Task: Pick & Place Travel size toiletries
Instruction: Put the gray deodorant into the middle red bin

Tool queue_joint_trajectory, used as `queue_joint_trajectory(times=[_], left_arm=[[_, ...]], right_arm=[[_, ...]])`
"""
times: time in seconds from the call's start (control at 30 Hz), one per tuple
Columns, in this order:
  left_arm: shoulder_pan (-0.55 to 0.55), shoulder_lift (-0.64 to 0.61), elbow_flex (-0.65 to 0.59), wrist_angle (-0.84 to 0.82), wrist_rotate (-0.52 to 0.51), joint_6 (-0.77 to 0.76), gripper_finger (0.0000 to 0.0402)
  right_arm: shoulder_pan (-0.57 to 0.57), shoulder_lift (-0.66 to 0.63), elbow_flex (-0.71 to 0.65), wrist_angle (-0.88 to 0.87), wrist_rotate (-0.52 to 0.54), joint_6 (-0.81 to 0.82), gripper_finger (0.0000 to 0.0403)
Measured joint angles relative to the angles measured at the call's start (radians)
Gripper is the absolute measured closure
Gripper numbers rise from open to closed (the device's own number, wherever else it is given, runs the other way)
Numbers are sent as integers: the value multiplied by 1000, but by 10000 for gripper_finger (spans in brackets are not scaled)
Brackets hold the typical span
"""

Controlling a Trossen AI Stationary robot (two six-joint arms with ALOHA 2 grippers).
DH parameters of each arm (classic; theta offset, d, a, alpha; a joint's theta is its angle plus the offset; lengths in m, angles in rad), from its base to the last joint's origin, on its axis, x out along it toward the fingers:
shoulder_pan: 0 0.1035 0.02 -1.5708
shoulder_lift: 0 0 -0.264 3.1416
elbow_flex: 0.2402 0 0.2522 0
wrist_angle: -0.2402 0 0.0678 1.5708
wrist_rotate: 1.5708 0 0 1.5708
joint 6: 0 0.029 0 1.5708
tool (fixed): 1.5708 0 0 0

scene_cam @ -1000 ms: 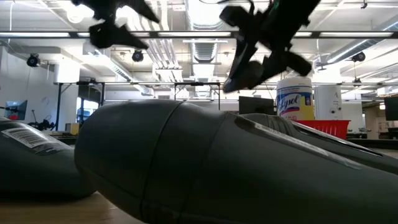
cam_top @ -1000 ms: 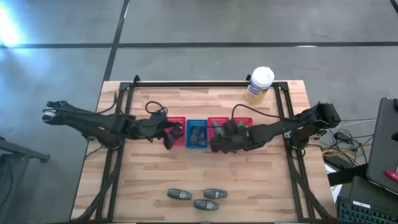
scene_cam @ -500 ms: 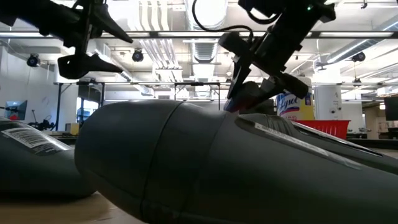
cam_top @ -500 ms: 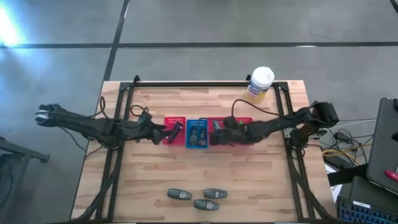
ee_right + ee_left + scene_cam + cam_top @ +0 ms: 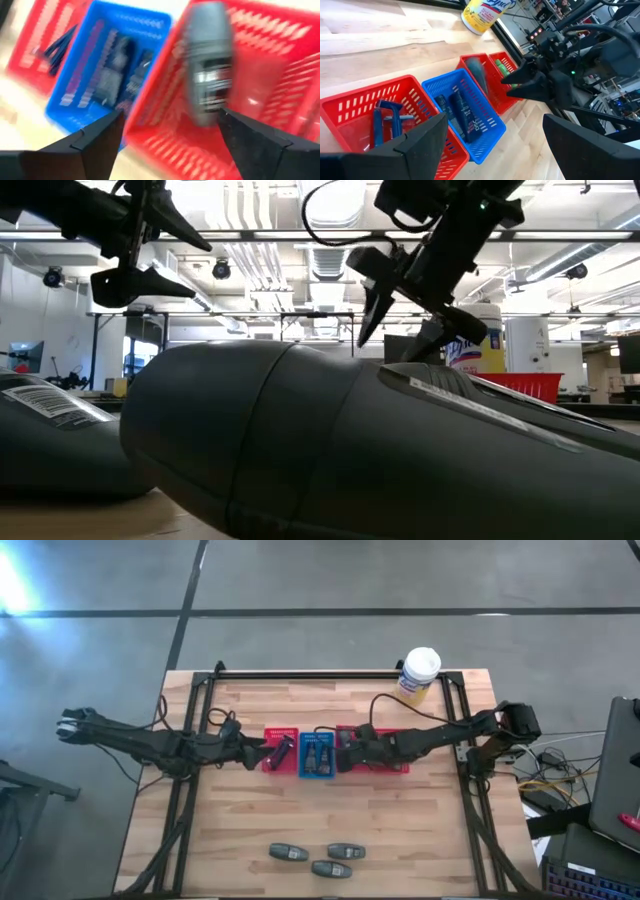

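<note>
Jaws wide on right gripper (image 5: 167, 145), grey oval bottle (image 5: 209, 70) free between them over middle red basket, long axis running away from wrist. Left gripper (image 5: 492, 145) jaws wide, empty, over left red basket (image 5: 355, 107).

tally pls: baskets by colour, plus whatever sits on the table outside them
red baskets: 3
blue basket: 1
grey oval bottles: 3
white-and-yellow canister: 1
total: 8
</note>
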State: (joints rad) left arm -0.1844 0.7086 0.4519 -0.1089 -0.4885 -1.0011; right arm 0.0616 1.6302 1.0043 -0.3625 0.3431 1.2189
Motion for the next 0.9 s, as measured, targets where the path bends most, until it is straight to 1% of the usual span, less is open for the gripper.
queue_joint_trajectory(times=[0.1, 0.2, 0.3, 0.43, 0.53, 0.63, 0.77, 0.9], left_arm=[[0, 0, 0, 0, -1, -1, 71], [0, 0, 0, 0, -3, -3, 71], [0, 0, 0, 0, -3, -13, 71], [0, 0, 0, 0, -3, -23, 71], [-1, 0, 0, 0, 20, -21, 71], [-2, 2, 0, 1, 97, 9, 71], [-12, 15, 0, 1, 185, 20, 71], [-42, 47, 0, 11, 256, 21, 71]], right_arm=[[1, 0, 22, 1, -59, -59, 75], [2, 0, 44, -36, -37, -65, 72], [2, 0, 81, -95, 3, -75, 81], [8, 0, 140, -208, -6, -124, 98], [34, 0, 181, -290, -63, -226, 109], [90, 0, 209, -365, -156, -348, 118], [179, 0, 205, -434, -300, -423, 125], [264, 3, 169, -434, -310, -396, 130]])
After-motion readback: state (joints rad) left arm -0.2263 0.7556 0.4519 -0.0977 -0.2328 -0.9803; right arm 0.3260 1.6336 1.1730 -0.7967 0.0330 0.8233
